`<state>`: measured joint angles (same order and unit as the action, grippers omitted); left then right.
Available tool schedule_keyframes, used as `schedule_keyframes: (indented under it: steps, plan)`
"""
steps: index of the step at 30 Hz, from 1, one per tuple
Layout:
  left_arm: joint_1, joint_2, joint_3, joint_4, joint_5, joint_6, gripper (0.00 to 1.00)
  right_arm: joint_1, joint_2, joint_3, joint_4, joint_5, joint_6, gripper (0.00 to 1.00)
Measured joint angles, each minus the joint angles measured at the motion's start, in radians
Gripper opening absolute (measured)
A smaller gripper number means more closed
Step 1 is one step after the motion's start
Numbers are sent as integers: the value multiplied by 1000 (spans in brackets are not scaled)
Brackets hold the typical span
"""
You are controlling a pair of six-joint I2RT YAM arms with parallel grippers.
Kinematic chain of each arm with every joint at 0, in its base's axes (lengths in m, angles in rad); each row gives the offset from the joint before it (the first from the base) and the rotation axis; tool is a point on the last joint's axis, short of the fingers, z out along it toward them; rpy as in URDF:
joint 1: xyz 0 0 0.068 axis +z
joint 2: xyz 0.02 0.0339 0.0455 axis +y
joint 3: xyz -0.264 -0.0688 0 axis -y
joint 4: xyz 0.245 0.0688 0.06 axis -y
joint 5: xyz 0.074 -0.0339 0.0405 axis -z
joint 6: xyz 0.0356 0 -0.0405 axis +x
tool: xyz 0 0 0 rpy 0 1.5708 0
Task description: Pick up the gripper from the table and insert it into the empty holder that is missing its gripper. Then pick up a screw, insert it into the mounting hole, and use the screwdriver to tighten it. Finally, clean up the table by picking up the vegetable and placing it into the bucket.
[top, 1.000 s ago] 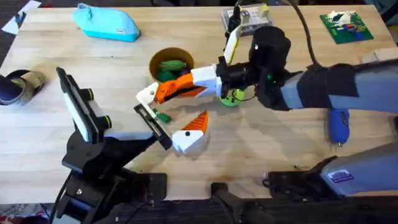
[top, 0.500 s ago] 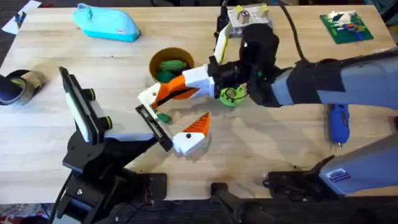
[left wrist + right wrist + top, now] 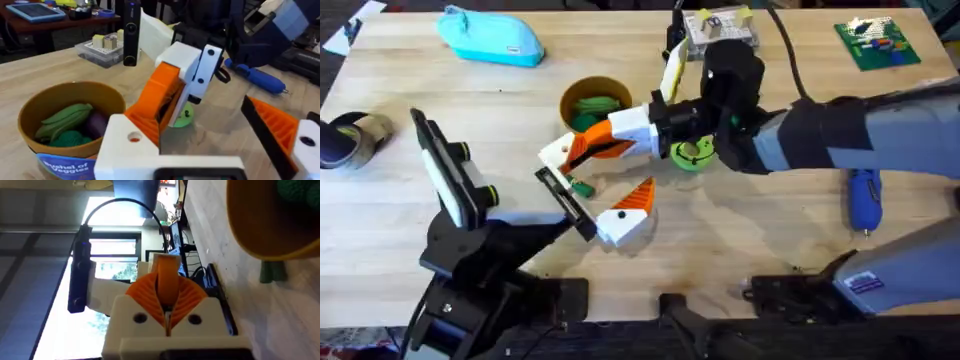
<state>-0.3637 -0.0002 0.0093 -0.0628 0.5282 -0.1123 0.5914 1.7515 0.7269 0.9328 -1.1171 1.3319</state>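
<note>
Right gripper point(image 3: 582, 148): jaws clamped on the orange finger point(image 3: 598, 146), held over the desk point(image 3: 740, 240) at centre, against the white holder point(image 3: 556, 152) at its 9 o'clock. Bucket point(image 3: 596, 103), with green vegetables, at 12 o'clock of the finger. Screwdriver point(image 3: 864, 201) at 3 o'clock. Left gripper point(image 3: 595, 218): jaws wide open.

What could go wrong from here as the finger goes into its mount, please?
1. The right gripper holds the gripper tilted where it meets the holder; pushed in at that angle, it may jam or slip in the grasp.
2. The bucket stands right beside the held part, so a sideways correction could knock it.
3. The green disc lies under the right wrist and might get swept aside.
</note>
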Motion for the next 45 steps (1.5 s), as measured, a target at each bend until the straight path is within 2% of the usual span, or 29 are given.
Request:
schedule_keyframes:
  steps: [15, 28, 32, 34, 41, 45]
  plan:
    - [2, 0, 0, 0, -21, 4, 993, 15, 0, 0, 30, 61, 7, 9]
    - [2, 0, 0, 1, -25, 8, 993, 15, 8, 0, 49, 65, 23, 9]
    - [2, 0, 0, 1, -27, 9, 993, 18, 9, 0, 48, 63, 28, 166]
    - [-2, 0, 0, 3, -1, 15, 993, 30, 11, 0, 47, 66, 30, 243]
    - [-4, 0, 0, 3, 11, 34, 993, 38, 26, 0, 92, 73, 33, 458]
    - [-17, 0, 0, 3, 66, 36, 993, 55, 26, 0, 105, 62, 32, 513]
